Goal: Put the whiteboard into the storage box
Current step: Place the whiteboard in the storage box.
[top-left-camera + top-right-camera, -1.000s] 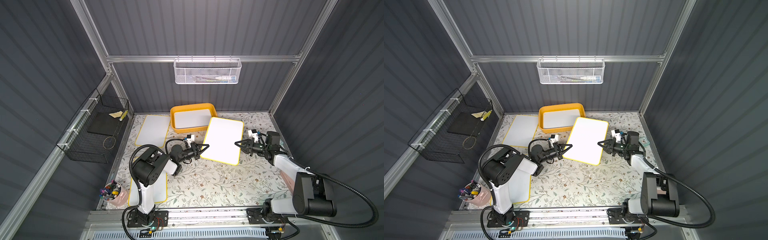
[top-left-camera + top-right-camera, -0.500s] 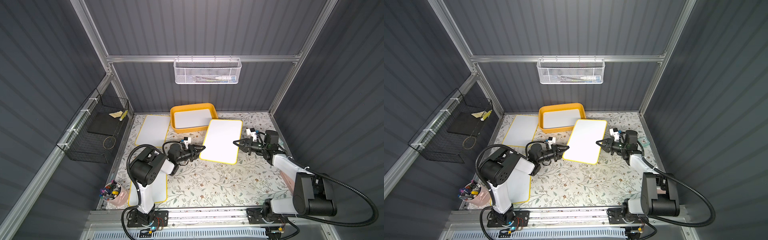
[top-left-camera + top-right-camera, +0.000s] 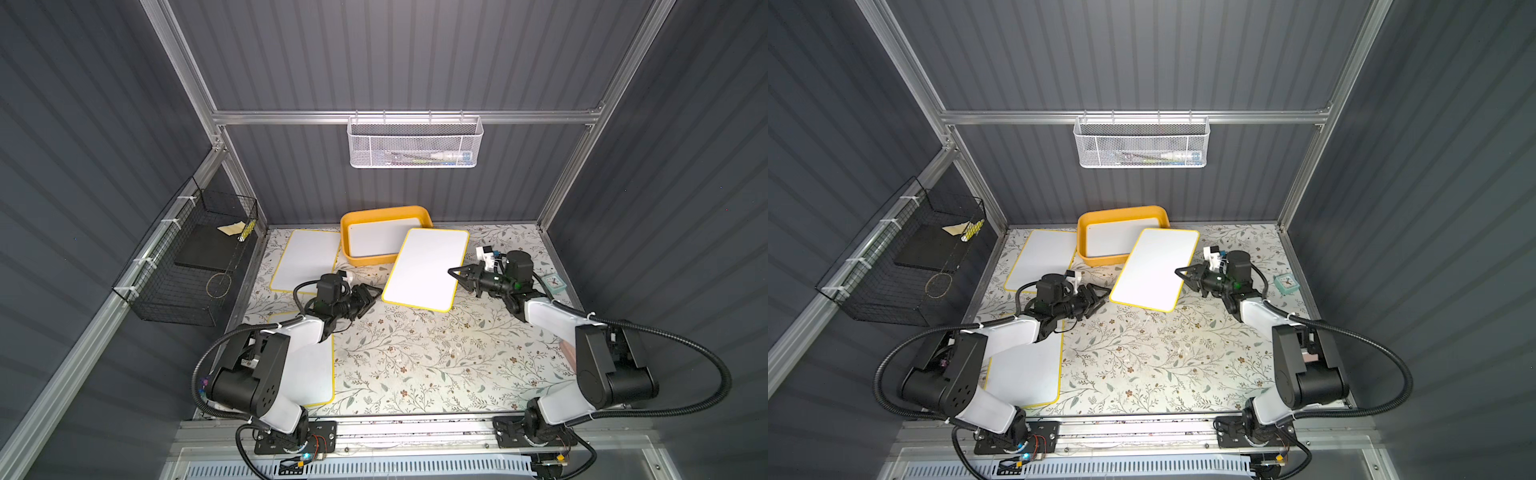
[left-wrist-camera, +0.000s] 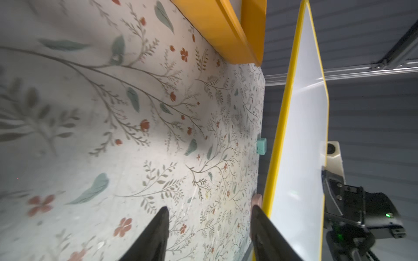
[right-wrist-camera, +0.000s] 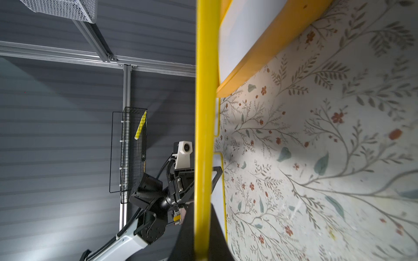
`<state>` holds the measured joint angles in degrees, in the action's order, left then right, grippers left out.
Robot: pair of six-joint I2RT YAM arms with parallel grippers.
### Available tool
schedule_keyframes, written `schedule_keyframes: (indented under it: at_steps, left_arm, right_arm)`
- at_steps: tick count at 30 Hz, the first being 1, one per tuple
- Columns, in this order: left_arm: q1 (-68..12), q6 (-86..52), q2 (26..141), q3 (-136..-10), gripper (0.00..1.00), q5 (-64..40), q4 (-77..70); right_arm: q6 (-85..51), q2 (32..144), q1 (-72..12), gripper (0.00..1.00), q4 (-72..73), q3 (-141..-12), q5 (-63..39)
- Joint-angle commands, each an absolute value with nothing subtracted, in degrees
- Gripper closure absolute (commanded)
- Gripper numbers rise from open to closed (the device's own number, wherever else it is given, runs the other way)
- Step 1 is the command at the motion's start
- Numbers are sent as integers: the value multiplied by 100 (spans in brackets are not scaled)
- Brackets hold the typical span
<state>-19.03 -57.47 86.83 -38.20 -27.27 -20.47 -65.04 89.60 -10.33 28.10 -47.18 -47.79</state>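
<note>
The jaws of the right gripper (image 3: 454, 274) were clamped on the yellow frame of the board (image 3: 426, 268), approx. at the middle of one long edge. In the right wrist view a finger (image 5: 220, 237) was seen on each side of that frame. The jaws of the left gripper (image 3: 372, 293) were parted, w/ nothing btw. them but the table (image 3: 415, 353). One finger (image 4: 263, 226) stood just beside the board's near corner; contact could not be told.

The board was held off the table and tilted, w/ its far corner over the near corner of the box (image 3: 365, 261). Whether it rested on the rim could not be told. It was not yet in the box, where a second board (image 3: 380, 239) was lying flat.

The board was judged thin, stiff and light, so no bending was expected, but the white face looked smooth and prob. slippery. W/ only one edge gripped, it could pivot in the jaws. The frame was judged the better place to be taken, at mid-edge, w/ support at the opposite edge. As the box looked only slightly bigger, the board would need to be squared to it before lowering.
</note>
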Motion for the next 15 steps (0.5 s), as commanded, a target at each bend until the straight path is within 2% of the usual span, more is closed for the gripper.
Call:
schedule_keyframes:
  at_steps: [1,15]
  left_arm:
    - [-1913,-4871,8367,-4078,41,-2708,-686]
    - [-1173,-3950,7729,-4619,41,-2914,1096]
  right_arm:
    - [-6644,9083,-1341,100,3212,-5365,-3649]
    - [-6672,10477,-2468,100,2721,-7164,-767]
